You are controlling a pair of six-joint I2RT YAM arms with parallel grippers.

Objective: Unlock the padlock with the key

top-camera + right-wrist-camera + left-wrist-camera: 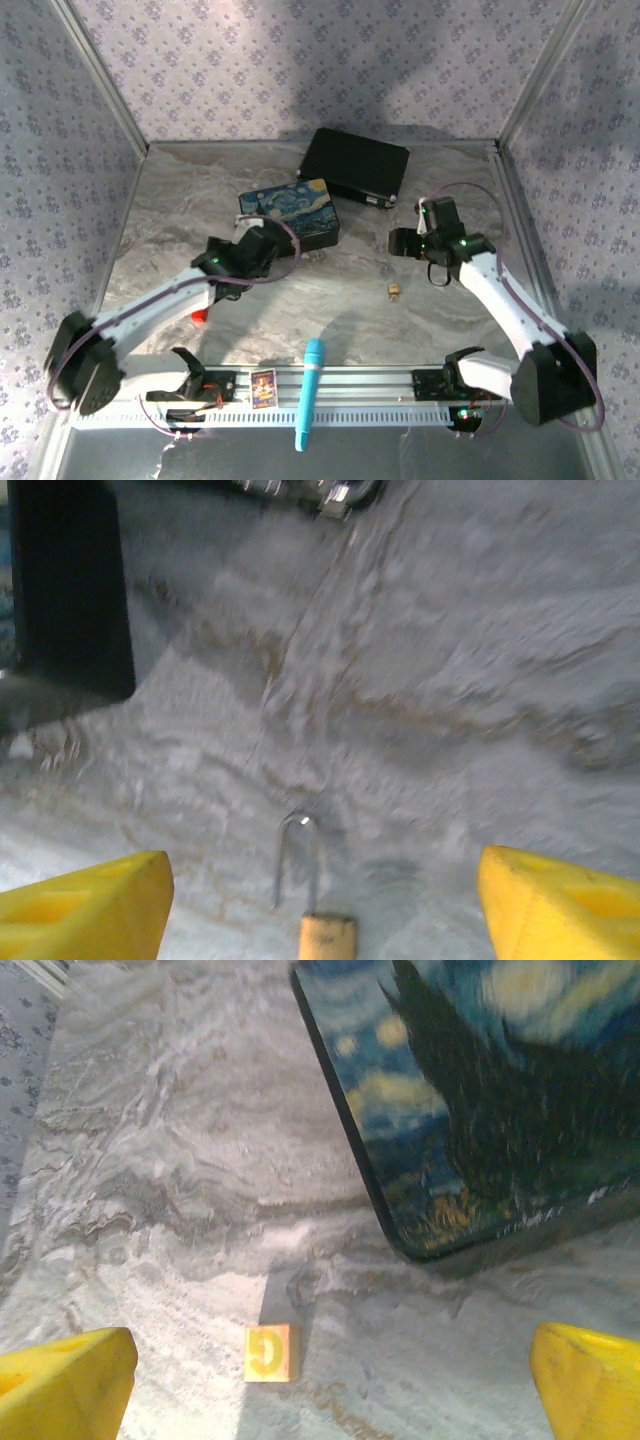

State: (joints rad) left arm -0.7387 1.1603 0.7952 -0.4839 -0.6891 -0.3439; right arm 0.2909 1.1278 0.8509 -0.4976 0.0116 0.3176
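Right hand [322, 880] hangs low over the surface [450, 680] with fingers spread wide, grasping nothing. The padlock [325, 935] lies loose between them, probably so the hand can straddle it. It rests flat, right of the painted box [290, 212] and nearer the arm bases — stubby brass body, thin silvery shackle. The key is too small to make out. Left hand [332, 1360], likewise released, is moving at the box's near side over a small yellow block [271, 1352].

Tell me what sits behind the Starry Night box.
A black case lies behind the Starry Night box, toward the rear and offset right. Whether they touch is unclear. Anything under the case is covered.
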